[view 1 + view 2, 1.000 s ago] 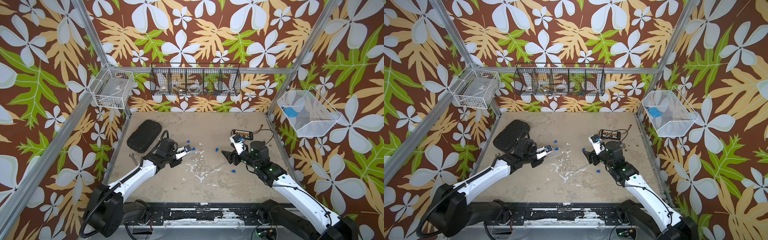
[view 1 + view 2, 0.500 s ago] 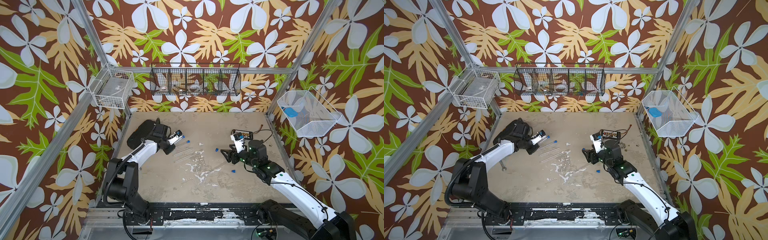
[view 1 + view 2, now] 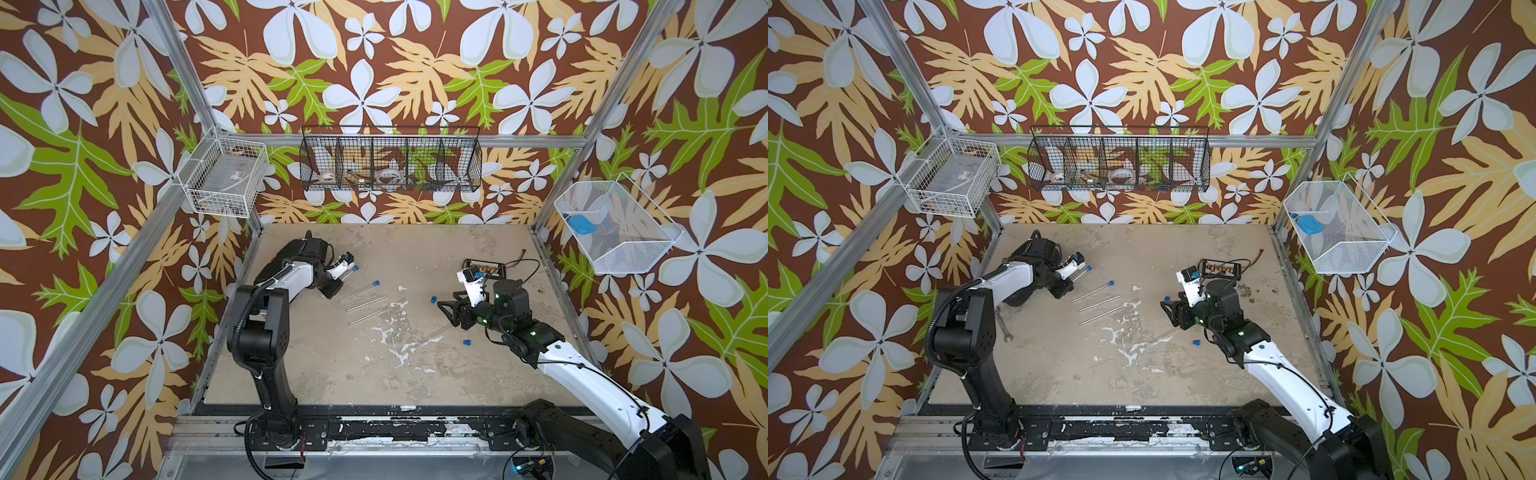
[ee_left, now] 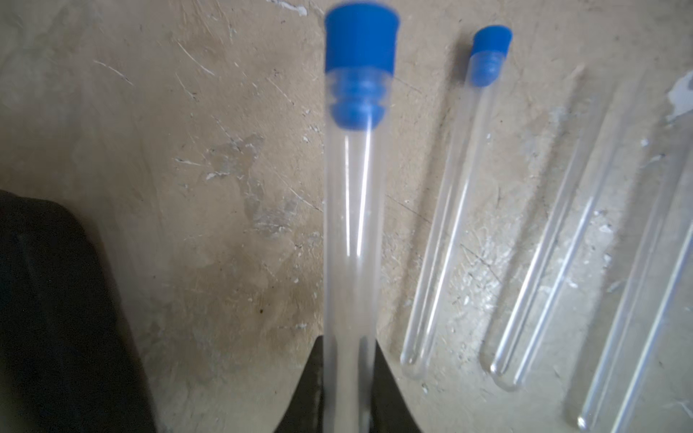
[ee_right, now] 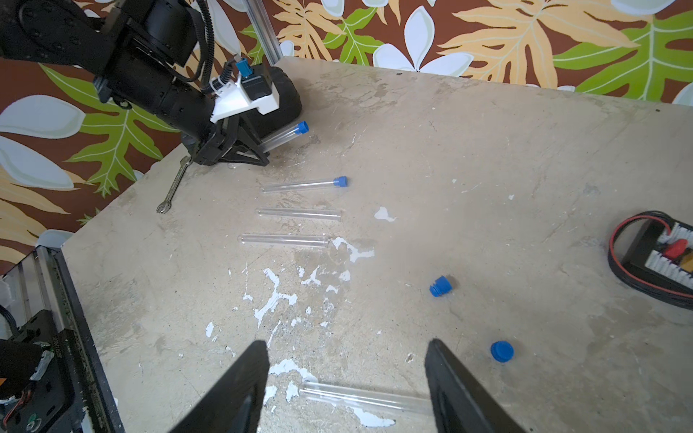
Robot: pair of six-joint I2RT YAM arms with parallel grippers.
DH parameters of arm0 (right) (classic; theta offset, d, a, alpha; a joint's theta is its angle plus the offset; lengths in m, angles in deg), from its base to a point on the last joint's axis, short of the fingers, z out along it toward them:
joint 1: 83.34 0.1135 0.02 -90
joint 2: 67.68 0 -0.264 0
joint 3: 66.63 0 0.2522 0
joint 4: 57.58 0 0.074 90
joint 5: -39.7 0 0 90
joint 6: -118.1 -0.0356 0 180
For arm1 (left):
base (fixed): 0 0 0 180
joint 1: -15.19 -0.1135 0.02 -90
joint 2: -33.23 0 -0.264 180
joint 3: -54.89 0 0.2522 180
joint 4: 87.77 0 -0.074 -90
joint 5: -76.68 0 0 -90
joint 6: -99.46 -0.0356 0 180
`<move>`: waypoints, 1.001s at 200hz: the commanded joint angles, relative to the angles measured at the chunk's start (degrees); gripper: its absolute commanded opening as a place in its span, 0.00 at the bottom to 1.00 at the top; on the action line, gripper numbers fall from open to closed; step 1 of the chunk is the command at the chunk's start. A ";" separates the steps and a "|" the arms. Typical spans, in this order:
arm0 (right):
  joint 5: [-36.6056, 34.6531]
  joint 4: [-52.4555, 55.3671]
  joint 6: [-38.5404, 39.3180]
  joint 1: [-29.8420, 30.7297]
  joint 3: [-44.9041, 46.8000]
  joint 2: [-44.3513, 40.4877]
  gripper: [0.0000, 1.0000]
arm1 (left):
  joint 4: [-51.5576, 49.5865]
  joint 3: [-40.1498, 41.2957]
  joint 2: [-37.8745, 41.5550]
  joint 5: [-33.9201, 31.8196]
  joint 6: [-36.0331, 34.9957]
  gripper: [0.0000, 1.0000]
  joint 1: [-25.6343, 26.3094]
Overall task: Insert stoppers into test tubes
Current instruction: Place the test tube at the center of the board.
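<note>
Test tube (image 4: 348,225) (blue-stoppered) juts straight out, pinched by left gripper (image 4: 348,382)

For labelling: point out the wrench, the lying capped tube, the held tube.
wrench (image 5: 173,186), right wrist view, shaft.
lying capped tube (image 5: 300,185), right wrist view, clear body.
held tube (image 4: 350,232), left wrist view, clear body.

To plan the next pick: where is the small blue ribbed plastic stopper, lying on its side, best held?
Probably hold the small blue ribbed plastic stopper by its wider cap, from above: it lies flat, and the narrow ribbed end must remain free for insertion.
</note>
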 commanded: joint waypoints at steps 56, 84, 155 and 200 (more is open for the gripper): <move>-0.29 -1.44 -0.05 0.09 0.89 -0.38 0.70 | -4.64 -4.82 -7.21 1.78 2.84 0.06 -0.06; -0.35 -1.43 0.32 0.00 1.08 -0.80 0.70 | -4.93 -5.09 -8.17 1.56 3.25 0.13 -0.05; -0.21 -1.28 0.83 0.05 1.29 -0.88 0.70 | -5.01 -4.84 -7.98 1.17 3.28 0.26 -0.07; 0.09 -0.96 0.92 0.08 1.26 -1.02 0.70 | -4.24 -4.83 -7.13 0.85 3.28 0.31 -0.07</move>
